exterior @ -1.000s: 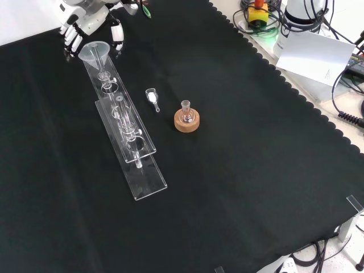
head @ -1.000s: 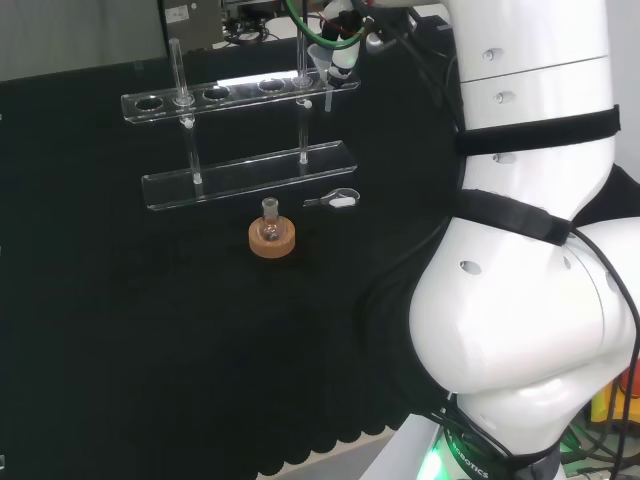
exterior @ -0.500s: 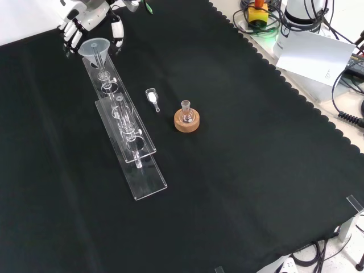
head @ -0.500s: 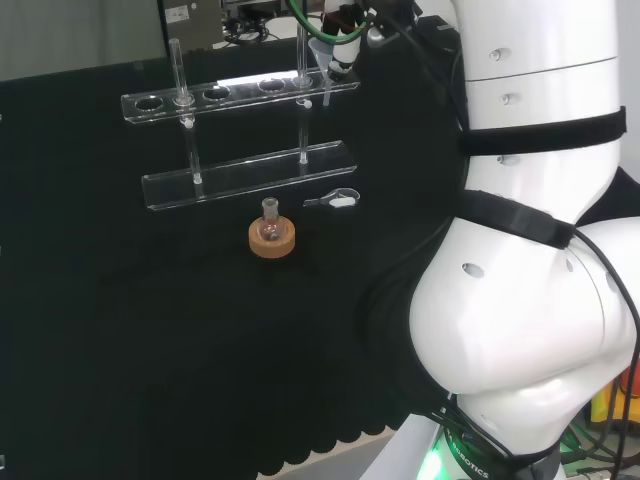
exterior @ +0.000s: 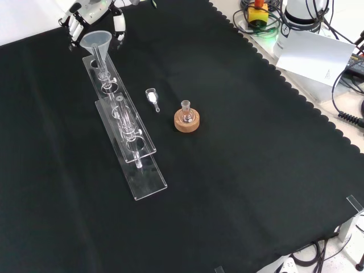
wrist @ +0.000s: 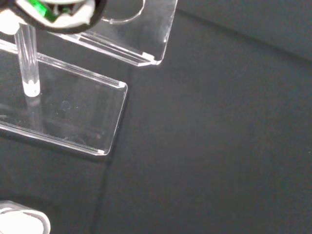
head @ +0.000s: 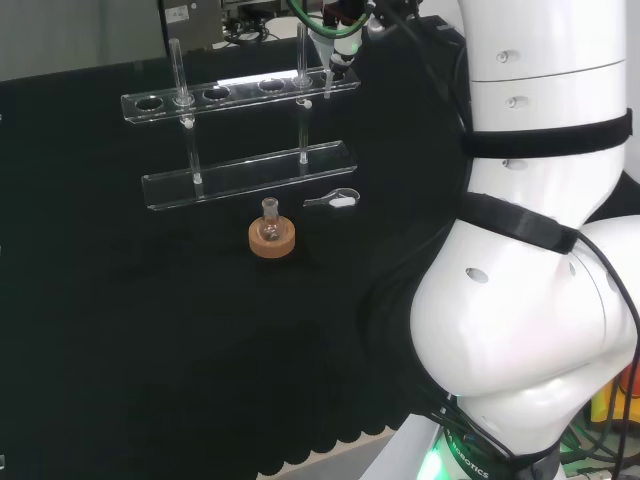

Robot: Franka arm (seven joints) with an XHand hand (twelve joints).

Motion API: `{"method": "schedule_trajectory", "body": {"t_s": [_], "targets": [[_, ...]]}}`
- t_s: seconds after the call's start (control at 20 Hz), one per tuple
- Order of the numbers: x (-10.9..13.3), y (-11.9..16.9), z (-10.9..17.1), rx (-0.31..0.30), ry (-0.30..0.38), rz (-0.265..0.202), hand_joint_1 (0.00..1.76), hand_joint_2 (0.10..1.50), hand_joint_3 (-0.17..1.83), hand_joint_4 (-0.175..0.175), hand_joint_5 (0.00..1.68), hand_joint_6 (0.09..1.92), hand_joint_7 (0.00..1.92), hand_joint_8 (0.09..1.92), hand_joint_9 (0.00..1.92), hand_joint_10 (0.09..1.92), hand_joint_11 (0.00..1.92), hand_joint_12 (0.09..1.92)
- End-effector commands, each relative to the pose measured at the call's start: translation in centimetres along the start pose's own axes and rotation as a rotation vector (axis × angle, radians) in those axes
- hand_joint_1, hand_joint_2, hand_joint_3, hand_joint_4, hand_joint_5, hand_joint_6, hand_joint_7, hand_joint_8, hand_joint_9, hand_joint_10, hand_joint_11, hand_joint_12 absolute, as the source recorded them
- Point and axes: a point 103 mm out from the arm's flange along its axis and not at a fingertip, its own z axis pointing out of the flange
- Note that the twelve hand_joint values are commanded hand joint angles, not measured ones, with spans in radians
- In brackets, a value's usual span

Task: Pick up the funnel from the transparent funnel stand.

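Note:
The clear funnel (exterior: 96, 41) hangs above the far end of the transparent funnel stand (exterior: 134, 149) in the front view, its stem still pointing down at the stand's top rail. The black and white hand (exterior: 94, 8) sits at the view's top edge, its fingers (exterior: 118, 24) curled on either side of the funnel's cone. In the head view the funnel (head: 323, 47) is just over the right end of the stand's upper rail (head: 240, 95), under the hand (head: 343, 14). The wrist view looks down on the stand's base plate (wrist: 73, 112) and a post.
A cork ring with a small flask (exterior: 186, 119) stands right of the stand in the front view, with a small clear scoop (exterior: 152, 98) lying between them. Cables, a paper sheet and devices lie beyond the cloth's scalloped edge at the upper right.
The hand has risen toward the front view's top edge, and the funnel has gone up with it, its cone now higher above the stand's rail. The other ware has not moved.

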Motion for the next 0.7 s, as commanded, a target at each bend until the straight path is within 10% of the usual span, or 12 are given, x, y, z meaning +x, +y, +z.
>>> {"method": "schedule_trajectory", "body": {"t_s": [0.05,0.7], "targets": [[-0.2,-1.2,-1.1,-0.012,-0.017,0.016,0.84,0.65,0.66,-0.022,0.47,0.53,0.61,0.81,0.67,0.57,0.34,1.32],[-0.5,-6.0,-5.0,-0.054,-0.077,0.079,0.84,0.65,0.66,-0.022,0.44,0.59,0.58,0.82,0.66,0.58,0.35,1.32]]}}
